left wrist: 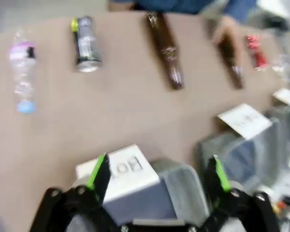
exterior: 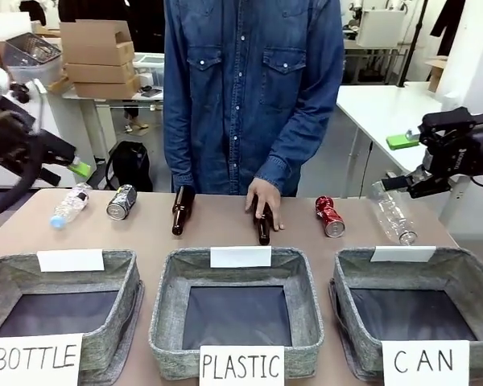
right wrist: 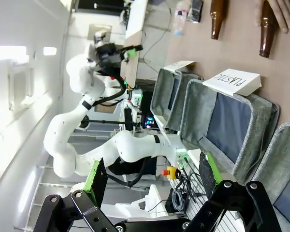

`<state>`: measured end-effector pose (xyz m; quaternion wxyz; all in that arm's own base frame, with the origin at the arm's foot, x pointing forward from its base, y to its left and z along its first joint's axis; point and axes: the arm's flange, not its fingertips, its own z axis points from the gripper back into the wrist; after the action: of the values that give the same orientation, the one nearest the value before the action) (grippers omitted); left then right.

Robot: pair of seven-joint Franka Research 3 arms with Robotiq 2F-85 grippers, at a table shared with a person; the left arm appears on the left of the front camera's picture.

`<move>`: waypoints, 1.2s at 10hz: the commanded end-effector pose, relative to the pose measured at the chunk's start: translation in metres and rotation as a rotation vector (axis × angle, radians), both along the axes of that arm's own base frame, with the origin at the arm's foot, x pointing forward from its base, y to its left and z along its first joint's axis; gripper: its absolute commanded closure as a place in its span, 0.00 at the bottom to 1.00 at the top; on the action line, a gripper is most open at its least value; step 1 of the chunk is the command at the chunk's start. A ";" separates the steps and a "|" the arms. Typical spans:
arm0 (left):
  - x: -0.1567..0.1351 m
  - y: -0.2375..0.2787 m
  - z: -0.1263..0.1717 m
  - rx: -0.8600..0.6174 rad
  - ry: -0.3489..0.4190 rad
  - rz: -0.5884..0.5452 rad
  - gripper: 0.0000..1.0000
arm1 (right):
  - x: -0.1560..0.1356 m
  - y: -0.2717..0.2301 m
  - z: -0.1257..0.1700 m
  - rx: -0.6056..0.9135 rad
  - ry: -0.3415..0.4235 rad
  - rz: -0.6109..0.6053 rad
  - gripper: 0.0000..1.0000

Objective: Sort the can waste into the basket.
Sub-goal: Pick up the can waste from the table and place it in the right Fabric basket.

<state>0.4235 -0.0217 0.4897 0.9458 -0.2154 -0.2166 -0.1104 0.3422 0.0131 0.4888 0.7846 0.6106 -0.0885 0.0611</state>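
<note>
Cans are what need sorting, and both lie on their sides along the far edge of the counter [exterior: 145,237]: the red can [exterior: 330,215] sits between a brown bottle [exterior: 263,229] that the person's hand [exterior: 266,205] rests on and a clear plastic bottle [exterior: 393,213], just behind the basket marked CAN [exterior: 467,259]. The black-and-silver can [exterior: 121,202] is well away at the other end, just beside another clear bottle [exterior: 70,205] and behind the basket marked BOTTLE [exterior: 32,265]. Both baskets look bare inside, so I'd say nothing is sorted yet. The robot's left hand [exterior: 74,165] hangs above the left end of the counter and the right hand [exterior: 398,162] above the right end; each has its fingers spread wide and holds nothing. As for handling, these cans look light and thin-walled, already dented, so a hard squeeze would probably crumple them further. Their smooth round sides could slip or roll away at a nudge. I'd take each one across the middle of its barrel, fingers on either side of the curve and closing gently. The red one is the nearer job for the right hand, with a short carry to its basket, though it is crowded by the bottle next to it and the person's fingers.
</note>
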 end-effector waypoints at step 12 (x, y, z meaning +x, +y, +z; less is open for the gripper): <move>0.169 -0.011 -0.069 -0.076 0.225 -0.053 0.00 | 0.004 0.003 0.002 0.027 -0.034 0.002 0.00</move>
<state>0.5711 -0.0410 0.4255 0.9438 -0.2816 -0.1248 -0.1200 0.3428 0.0129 0.4900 0.7832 0.6122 -0.0891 0.0620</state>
